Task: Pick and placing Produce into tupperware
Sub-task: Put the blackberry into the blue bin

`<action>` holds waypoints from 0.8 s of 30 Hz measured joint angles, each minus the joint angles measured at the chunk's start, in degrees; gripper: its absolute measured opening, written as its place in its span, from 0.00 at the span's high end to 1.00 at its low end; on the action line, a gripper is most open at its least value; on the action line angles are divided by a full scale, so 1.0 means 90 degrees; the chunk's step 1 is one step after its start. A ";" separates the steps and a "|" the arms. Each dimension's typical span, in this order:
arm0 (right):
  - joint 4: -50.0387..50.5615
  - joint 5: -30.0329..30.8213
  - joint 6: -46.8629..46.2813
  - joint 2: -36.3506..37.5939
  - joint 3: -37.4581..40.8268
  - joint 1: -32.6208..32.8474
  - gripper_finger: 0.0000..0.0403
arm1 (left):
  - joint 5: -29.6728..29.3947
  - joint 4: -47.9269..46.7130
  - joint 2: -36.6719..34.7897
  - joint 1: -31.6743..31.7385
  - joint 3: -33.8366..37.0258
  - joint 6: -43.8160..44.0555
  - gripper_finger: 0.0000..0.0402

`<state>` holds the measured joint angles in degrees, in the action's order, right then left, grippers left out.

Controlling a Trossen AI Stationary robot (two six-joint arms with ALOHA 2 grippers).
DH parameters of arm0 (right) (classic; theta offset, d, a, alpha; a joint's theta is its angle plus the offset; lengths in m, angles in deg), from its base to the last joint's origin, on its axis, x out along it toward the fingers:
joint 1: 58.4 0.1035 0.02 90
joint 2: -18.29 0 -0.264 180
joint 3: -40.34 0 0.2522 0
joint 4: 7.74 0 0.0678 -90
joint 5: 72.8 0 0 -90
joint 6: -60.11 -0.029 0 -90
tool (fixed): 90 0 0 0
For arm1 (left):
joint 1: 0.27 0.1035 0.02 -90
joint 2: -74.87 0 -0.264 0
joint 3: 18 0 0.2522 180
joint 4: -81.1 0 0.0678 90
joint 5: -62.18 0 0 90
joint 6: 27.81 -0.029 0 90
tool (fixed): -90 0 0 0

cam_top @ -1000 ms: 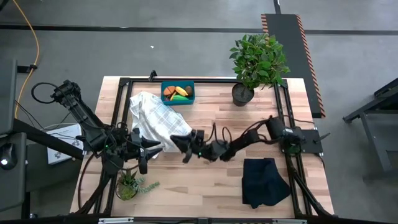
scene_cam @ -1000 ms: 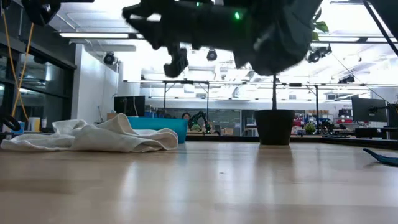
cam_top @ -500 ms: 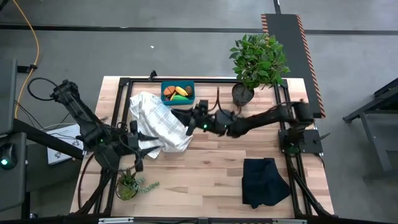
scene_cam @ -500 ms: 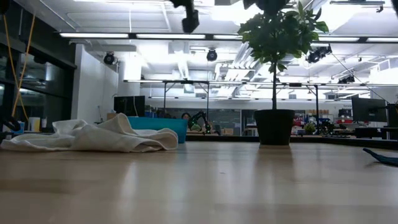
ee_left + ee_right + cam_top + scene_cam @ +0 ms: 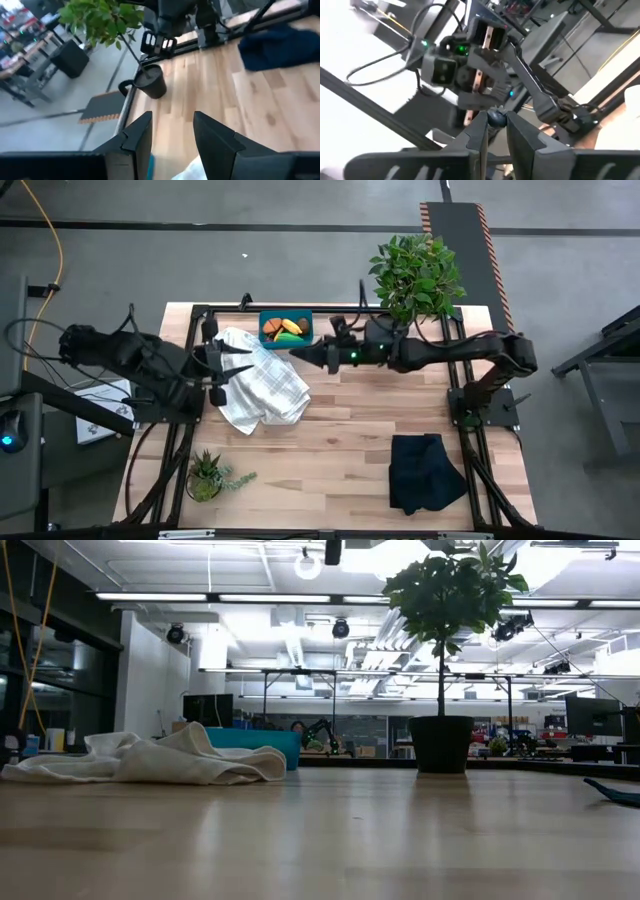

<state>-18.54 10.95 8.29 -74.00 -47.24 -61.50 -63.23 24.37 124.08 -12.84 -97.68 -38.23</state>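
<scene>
The teal tupperware (image 5: 268, 338) stands at the table's far edge and holds the produce (image 5: 286, 328): a yellow banana, an orange piece and a brown one. It also shows in the low view (image 5: 268, 744), behind the white checked cloth (image 5: 262, 385). My right gripper (image 5: 298, 354) hangs high over the table, just right of the tupperware's near corner, shut on a tiny dark berry (image 5: 495, 118). My left gripper (image 5: 172, 131) is open with nothing between its fingers, raised over the cloth's left part (image 5: 226, 368). My right gripper pinches the small round dark berry (image 5: 495, 119) between its two fingertips, at their free ends. The fingers lie about level and point toward the table's left edge. The berry is lifted clear of the table.
A leafy plant in a dark pot (image 5: 392, 330) stands at the far right, a black folded cloth (image 5: 425, 472) lies near right, and a small spiky plant (image 5: 207, 476) stands near left. Bare wood (image 5: 340, 430) lies between them in the table's middle.
My right gripper has risen from the table's middle and gone toward the far edge, up to the tupperware, staying shut. My left gripper has risen from the near-left part of the table and gone toward the far edge, rolling about its own line.
</scene>
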 joint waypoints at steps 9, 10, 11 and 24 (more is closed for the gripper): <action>-0.0078 -0.0178 -0.0775 0.0065 0.0002 -0.0154 0.89 | 0.0744 0.0681 0.0356 0.0933 -0.0192 -0.1135 0.67; -0.0098 -0.0178 -0.0822 0.0065 0.0002 -0.0154 0.89 | 0.0915 0.0848 0.0422 0.1028 -0.0195 -0.1287 0.67; -0.0117 -0.0177 -0.0878 0.0065 0.0002 -0.0154 0.89 | 0.1117 0.0931 0.0478 0.1128 -0.0194 -0.1451 0.67; -0.0244 -0.0233 -0.1083 0.0061 0.0002 -0.0131 0.89 | 0.2535 0.1895 0.0845 0.2026 -0.0193 -0.2092 0.67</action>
<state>-20.73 8.85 -1.46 -73.46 -47.22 -62.68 -40.42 41.43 131.68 5.39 -99.42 -57.06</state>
